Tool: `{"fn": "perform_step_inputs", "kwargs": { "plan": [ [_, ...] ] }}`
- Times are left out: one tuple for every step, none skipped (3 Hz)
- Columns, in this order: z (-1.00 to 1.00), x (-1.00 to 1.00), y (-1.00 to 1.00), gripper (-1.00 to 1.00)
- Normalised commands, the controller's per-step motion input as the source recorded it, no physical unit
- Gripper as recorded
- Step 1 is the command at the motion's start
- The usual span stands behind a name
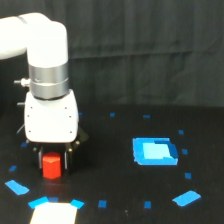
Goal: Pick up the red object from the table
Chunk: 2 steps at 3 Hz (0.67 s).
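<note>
The red object [51,166] is a small red-orange block standing upright between the black fingers of my gripper [52,162], low on the exterior view's left. The white gripper body hangs straight down over it from the white arm. The fingers sit close against both sides of the block, so the gripper looks shut on it. The block's lower end shows just below the fingertips, at or barely above the black table [110,165]. I cannot tell whether it still touches the table.
A larger blue square patch [155,152] lies on the exterior view's right. Small blue tape marks dot the table, such as one [186,198] at the front right. A pale sheet [54,214] lies at the front edge below the gripper. A black curtain hangs behind.
</note>
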Motion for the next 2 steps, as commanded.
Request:
{"fn": "perform_step_inputs", "kwargs": {
  "plan": [
    [0.77, 0.15, 0.72, -1.0],
    [0.14, -0.11, -0.68, 0.91]
  ]
}}
